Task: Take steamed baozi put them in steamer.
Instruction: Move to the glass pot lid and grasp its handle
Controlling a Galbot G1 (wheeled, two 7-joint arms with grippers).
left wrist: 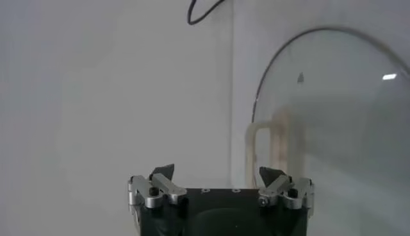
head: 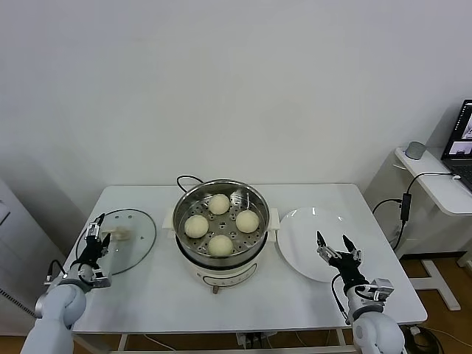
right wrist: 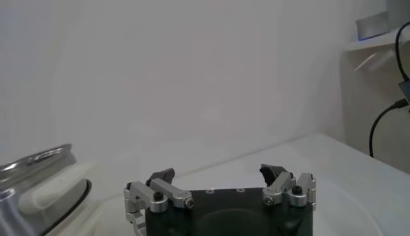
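The steamer point(head: 221, 254), a shiny steel pot on a white base, stands mid-table. Several baozi lie on its perforated tray: far point(head: 219, 203), left point(head: 196, 226), right point(head: 247, 220) and near point(head: 220, 245). My left gripper point(head: 96, 238) is open and empty at the table's left edge, beside the glass lid. It shows in the left wrist view point(left wrist: 218, 174). My right gripper point(head: 336, 245) is open and empty over the near edge of the white plate. It shows in the right wrist view point(right wrist: 220, 174), with the steamer's edge point(right wrist: 38, 168) to one side.
A round glass lid point(head: 136, 237) lies flat on the left of the table and shows in the left wrist view point(left wrist: 333, 102). An empty white plate point(head: 310, 232) lies right of the steamer. A black cord point(head: 184, 179) runs behind the pot. A side desk point(head: 435, 181) stands far right.
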